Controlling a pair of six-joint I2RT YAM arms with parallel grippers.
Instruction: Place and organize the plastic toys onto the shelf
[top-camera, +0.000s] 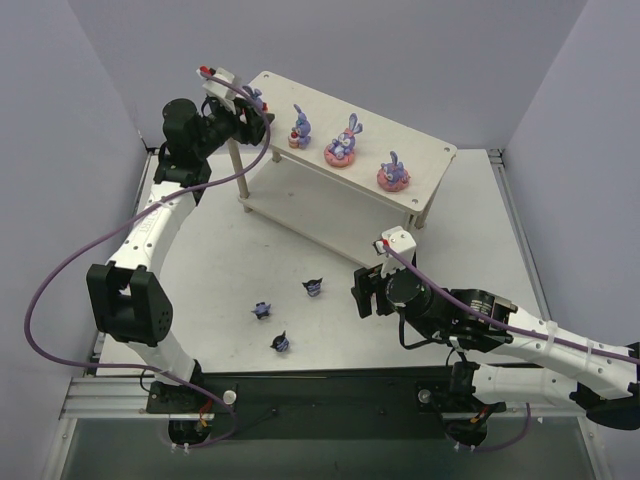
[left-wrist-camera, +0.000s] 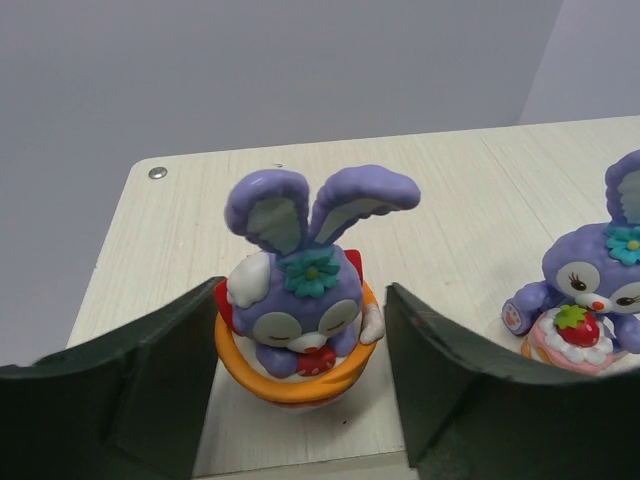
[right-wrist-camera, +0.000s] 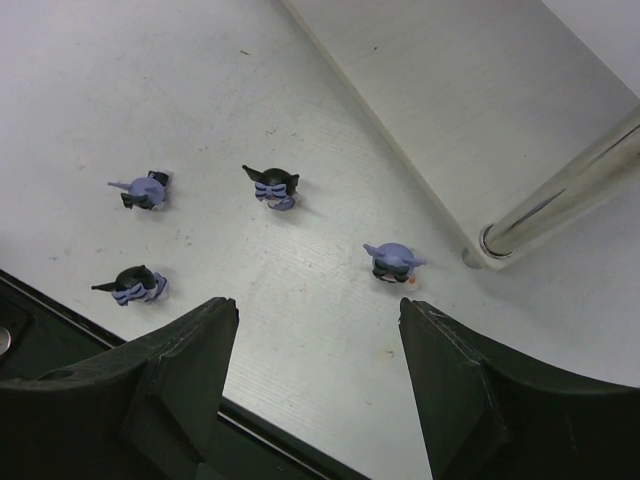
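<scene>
On the top board of the pale wooden shelf (top-camera: 425, 152) stand three purple rabbits (top-camera: 300, 128) (top-camera: 343, 142) (top-camera: 393, 173). At the board's left corner stands another rabbit on an orange base (left-wrist-camera: 298, 320), upright on the shelf (left-wrist-camera: 450, 200). My left gripper (left-wrist-camera: 302, 292) (top-camera: 252, 112) is open around it, with a gap at the right finger. A neighbouring rabbit (left-wrist-camera: 590, 300) shows at the right. Several dark blue figures (right-wrist-camera: 395, 261) (right-wrist-camera: 271, 186) (right-wrist-camera: 148, 190) lie on the table. My right gripper (right-wrist-camera: 318, 305) (top-camera: 366, 290) hovers open above the table, empty.
The shelf's lower board (right-wrist-camera: 480, 110) and a metal leg (right-wrist-camera: 560, 200) are just beyond the nearest blue figure. Four blue figures (top-camera: 313, 287) (top-camera: 262, 310) (top-camera: 281, 343) lie on the white table between the two arms. A dark strip runs along the table's near edge (right-wrist-camera: 60, 330).
</scene>
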